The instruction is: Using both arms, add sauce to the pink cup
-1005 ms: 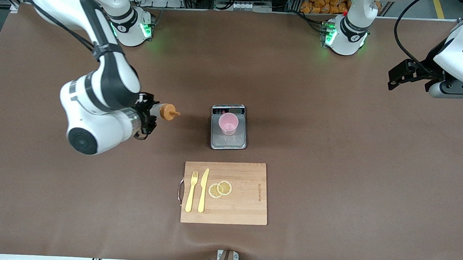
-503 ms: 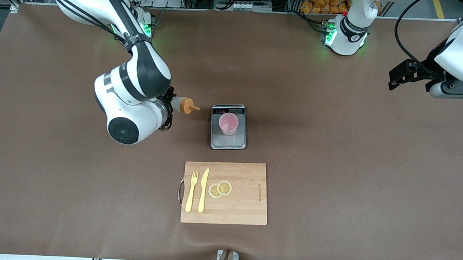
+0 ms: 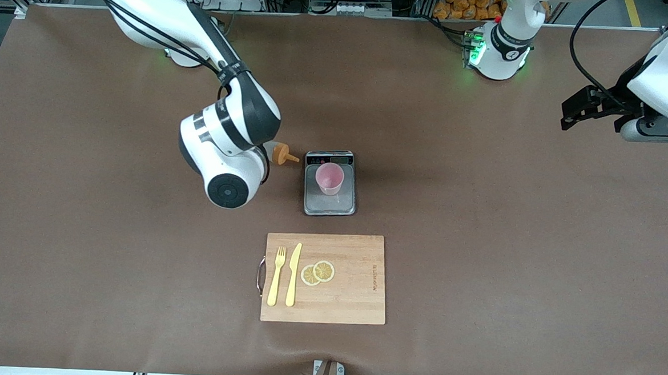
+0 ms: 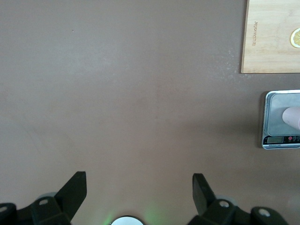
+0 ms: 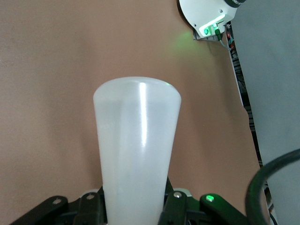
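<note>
Right gripper [image 5: 133, 211] clamped on squeeze bottle [image 3: 279, 153] — beside pink cup [image 3: 329, 178]

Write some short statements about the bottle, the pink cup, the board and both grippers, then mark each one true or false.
1. The right gripper holds the squeeze bottle tilted, with the orange nozzle toward the pink cup. True.
2. The pink cup stands on the wooden cutting board. False: it stands on the grey scale, which lies farther from the front camera than the board.
3. The left gripper is open and holds nothing. True; it waits at the left arm's end of the table.
4. The nozzle is already over the cup's rim. False: it is beside the scale, toward the right arm's end.
5. A yellow fork, a yellow knife and two lemon slices lie on the board. True.
</note>
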Robot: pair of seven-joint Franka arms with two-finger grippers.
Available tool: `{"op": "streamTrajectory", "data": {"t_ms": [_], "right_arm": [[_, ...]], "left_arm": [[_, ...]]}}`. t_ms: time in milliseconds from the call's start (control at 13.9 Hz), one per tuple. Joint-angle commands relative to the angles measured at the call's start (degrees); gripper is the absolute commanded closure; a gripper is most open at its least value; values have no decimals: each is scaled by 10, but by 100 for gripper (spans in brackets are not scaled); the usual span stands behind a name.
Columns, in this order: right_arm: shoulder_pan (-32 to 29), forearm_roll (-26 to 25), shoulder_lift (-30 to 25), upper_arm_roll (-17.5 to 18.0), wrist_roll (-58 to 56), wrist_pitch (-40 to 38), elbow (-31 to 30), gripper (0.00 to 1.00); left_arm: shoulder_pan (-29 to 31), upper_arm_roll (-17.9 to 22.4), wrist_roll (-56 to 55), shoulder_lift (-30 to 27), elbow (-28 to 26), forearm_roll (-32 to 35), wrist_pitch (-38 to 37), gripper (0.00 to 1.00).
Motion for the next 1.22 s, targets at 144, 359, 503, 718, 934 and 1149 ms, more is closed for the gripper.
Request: {"op": "streamTrajectory", "data": {"t_ms": [144, 359, 503, 718, 934, 1149], "right_arm": [[10, -26, 3, -4, 32, -17, 8, 67], [9, -32, 8, -4, 32, -19, 8, 71], [22, -60, 19, -4, 31, -19, 7, 70], [10, -50, 14, -4, 16, -19, 8, 71], [-22, -32, 6, -1, -45, -31, 9, 71], [-58, -5, -16, -2, -113, -41, 7, 71]], "left_arm": [[6, -2, -7, -5, 4, -10, -10, 0], [6, -2, -6, -5, 4, -10, -10, 0], [6, -2, -6, -5, 4, -10, -10, 0], [6, -2, -7, -6, 4, -10, -10, 0], [7, 1, -6, -5, 5, -11, -9, 0], [6, 1, -7, -5, 5, -10, -8, 0]]}}
